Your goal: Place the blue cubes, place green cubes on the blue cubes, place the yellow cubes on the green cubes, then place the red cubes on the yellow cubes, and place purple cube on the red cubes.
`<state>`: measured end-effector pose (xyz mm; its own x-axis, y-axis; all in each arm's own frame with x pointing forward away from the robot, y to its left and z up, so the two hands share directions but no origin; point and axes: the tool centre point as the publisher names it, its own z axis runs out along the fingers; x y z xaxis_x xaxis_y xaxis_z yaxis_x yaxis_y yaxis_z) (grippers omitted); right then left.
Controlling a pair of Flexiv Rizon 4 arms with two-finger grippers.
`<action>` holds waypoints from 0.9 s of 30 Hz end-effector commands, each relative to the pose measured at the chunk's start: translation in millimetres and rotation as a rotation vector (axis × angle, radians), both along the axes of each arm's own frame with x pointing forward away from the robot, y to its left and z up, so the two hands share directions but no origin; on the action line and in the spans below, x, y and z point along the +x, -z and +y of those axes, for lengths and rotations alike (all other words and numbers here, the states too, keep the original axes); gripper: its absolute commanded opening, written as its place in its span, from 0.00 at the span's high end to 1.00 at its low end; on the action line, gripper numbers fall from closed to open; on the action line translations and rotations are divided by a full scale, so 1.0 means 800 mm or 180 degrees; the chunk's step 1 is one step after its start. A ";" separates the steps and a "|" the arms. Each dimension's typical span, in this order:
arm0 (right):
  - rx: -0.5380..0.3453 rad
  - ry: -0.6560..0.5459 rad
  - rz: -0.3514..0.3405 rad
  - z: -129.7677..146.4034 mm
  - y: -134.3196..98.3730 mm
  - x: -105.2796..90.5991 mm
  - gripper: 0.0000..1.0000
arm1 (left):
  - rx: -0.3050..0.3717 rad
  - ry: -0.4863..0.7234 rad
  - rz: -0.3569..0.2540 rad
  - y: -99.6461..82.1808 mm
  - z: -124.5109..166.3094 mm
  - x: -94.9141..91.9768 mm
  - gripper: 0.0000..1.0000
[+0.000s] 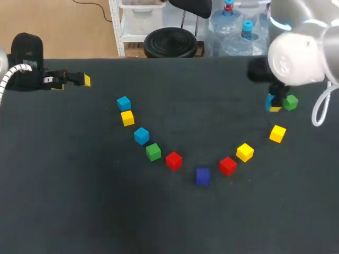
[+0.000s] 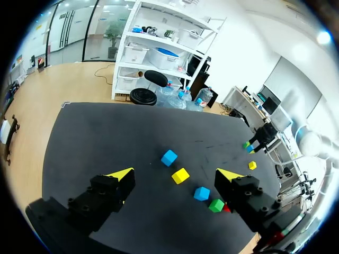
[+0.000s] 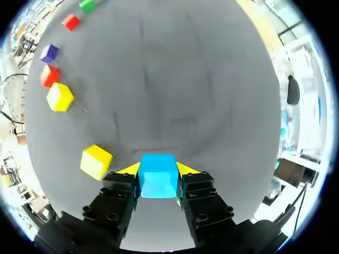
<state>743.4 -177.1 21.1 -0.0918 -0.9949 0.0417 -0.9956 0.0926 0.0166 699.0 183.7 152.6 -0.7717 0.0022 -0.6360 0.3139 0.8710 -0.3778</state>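
At the right of the table [image 1: 175, 222], my right gripper [image 3: 157, 168] clamps a light-blue cube [image 3: 157, 181] between both fingers, plain in its wrist view. Overhead, my right arm [image 1: 296, 58] half-hides it beside a green cube [image 1: 290, 102]. Left gripper [image 2: 175, 173] gapes wide, empty.

The right gripper [image 3: 157, 168] grips a light blue cube [image 3: 157, 179], one finger against each side; a yellow cube [image 3: 96, 161] sits on the dark table [image 3: 201, 79] just beside the fingers; farther off curve a second yellow cube [image 3: 59, 97], a red cube [image 3: 50, 75], a purple cube [image 3: 49, 53], another red cube [image 3: 70, 21] and a green cube [image 3: 87, 5].
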 end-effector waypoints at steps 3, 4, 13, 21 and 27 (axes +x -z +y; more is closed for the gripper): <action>0.0051 0.0029 0.0006 0.043 -0.042 -0.013 1.00 | -0.0026 0.0015 -0.0022 0.003 0.002 0.000 0.00; 0.0052 0.0030 0.0007 0.052 -0.047 -0.014 1.00 | -0.0026 0.0015 -0.0022 0.003 0.002 0.000 0.00; 0.0164 -0.0067 0.0149 0.109 -0.060 -0.027 1.00 | -0.0026 0.0015 -0.0022 0.003 0.002 0.000 0.00; 0.0232 -0.0111 0.0279 0.135 -0.021 -0.026 1.00 | -0.0026 0.0015 -0.0022 0.003 0.002 0.000 0.00; 0.0242 -0.0205 0.0296 0.160 0.006 -0.025 1.00 | -0.0026 0.0015 -0.0022 0.003 0.002 0.000 0.00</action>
